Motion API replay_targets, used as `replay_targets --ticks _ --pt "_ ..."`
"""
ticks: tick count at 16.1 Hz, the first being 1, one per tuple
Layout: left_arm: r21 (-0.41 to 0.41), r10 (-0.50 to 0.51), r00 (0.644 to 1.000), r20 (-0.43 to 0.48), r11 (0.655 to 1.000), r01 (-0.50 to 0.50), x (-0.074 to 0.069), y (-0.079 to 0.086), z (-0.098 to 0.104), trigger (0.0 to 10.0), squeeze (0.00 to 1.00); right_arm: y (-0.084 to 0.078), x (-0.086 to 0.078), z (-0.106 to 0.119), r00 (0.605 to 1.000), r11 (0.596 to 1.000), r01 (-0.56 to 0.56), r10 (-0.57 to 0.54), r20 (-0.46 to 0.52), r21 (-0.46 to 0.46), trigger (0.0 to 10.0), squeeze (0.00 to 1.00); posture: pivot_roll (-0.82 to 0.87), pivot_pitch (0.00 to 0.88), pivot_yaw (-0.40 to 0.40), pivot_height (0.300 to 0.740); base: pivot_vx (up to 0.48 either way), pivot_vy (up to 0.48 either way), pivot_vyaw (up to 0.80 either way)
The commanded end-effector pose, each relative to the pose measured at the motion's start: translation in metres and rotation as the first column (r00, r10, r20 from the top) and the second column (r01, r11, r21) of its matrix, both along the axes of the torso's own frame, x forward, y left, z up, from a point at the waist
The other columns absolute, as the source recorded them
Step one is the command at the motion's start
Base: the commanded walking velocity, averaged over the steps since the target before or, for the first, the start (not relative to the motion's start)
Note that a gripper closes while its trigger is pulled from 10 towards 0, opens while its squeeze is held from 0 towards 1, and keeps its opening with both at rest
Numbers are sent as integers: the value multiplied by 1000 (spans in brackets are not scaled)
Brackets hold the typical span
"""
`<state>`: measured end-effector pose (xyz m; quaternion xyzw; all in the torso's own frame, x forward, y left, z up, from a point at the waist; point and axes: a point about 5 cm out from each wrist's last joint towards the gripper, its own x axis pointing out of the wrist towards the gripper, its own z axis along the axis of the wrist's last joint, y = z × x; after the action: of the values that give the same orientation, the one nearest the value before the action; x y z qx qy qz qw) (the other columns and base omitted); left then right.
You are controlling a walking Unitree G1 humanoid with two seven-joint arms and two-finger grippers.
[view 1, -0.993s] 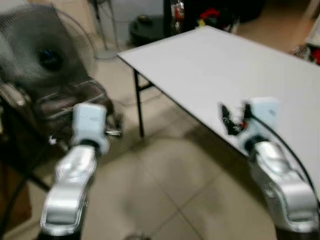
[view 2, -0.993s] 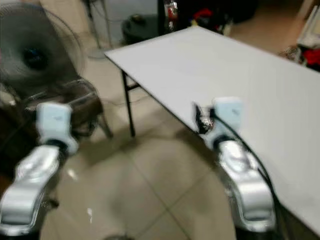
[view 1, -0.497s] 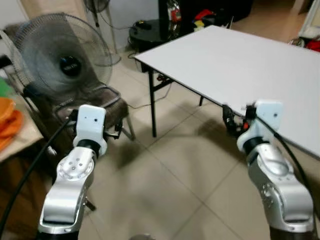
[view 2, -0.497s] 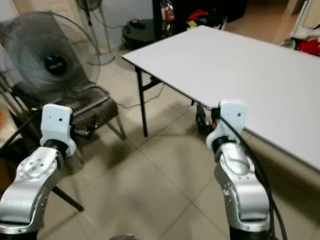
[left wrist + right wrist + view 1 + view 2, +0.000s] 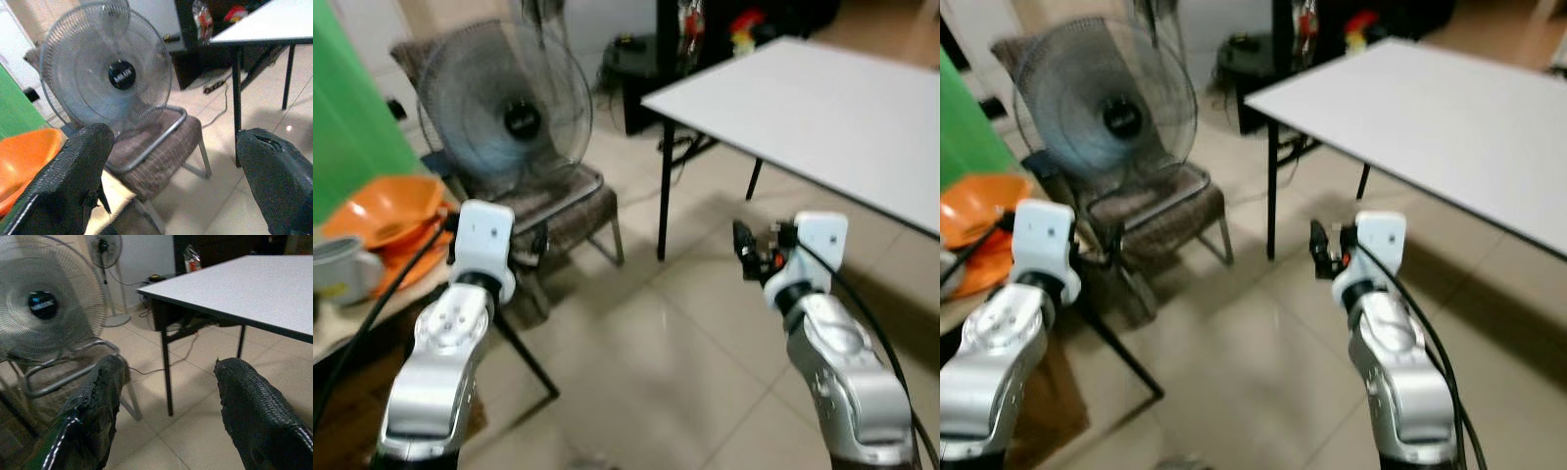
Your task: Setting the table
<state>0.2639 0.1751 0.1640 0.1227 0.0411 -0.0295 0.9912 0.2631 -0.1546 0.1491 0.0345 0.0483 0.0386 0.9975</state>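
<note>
Beige tiled floor [image 5: 646, 372], indoor room. Both silver arms are raised forward at chest height. Left gripper [image 5: 171, 181]: fingers spread wide, nothing held, aimed at a round grey wire-cage fan [image 5: 504, 108] standing on a brown metal-framed chair [image 5: 563, 201]. Right gripper [image 5: 168, 404]: fingers spread, nothing held, near the white rectangular folding table [image 5: 822, 103]. Orange plastic bowls [image 5: 396, 211] and a grey mug [image 5: 337, 274] sit far left.

Head eyes down-forward, wrist views share fan [image 5: 117, 78], table [image 5: 254, 289]

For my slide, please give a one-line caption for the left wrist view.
Open left claw faces a fan on a chair, white table beyond.
</note>
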Motion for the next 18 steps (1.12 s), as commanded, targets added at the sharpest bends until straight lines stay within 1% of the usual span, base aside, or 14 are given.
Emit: replay_targets --ticks 1,4,5,8,9,10,15,17,18 --pt "40 30 1000 2 999 -30 -1 6 2 10000 0 13 2 6 997 997 -73 73 25 17 10000 0 140 0 83 740 0 0 800" --pt "0 69 997 19 998 -69 0 8 3 10000 0 17 6 7 994 994 -108 107 30 25 10000 0 150 0 70 740 0 -364 800" --pt "-9 89 995 34 996 -89 0 9 7 10000 0 19 10 8 990 989 -142 141 30 38 10000 0 155 0 64 740 0 0 800" --pt "11 96 995 36 995 -97 1 12 8 10000 0 23 13 9 981 979 -194 192 34 60 10000 0 163 0 61 740 0 0 800" --pt "21 98 995 30 995 -98 1 13 6 10000 0 22 15 9 981 978 -194 192 32 72 10000 0 163 0 64 740 0 0 800" --pt "13 83 996 20 996 -83 1 12 5 10000 0 20 16 9 982 979 -187 185 31 82 10000 0 160 0 69 740 0 0 800" --pt "-13 80 997 17 997 -80 3 8 4 10000 0 13 15 9 986 983 -166 164 34 75 10000 0 150 0 67 740 0 0 800" --pt "-18 78 997 18 997 -77 3 7 4 10000 0 12 16 9 986 984 -169 167 26 52 10000 0 149 0 60 740 247 0 797" --pt "-21 76 997 17 997 -76 3 7 4 10000 0 12 16 9 986 984 -167 166 27 60 10000 0 151 0 55 740 285 0 0"
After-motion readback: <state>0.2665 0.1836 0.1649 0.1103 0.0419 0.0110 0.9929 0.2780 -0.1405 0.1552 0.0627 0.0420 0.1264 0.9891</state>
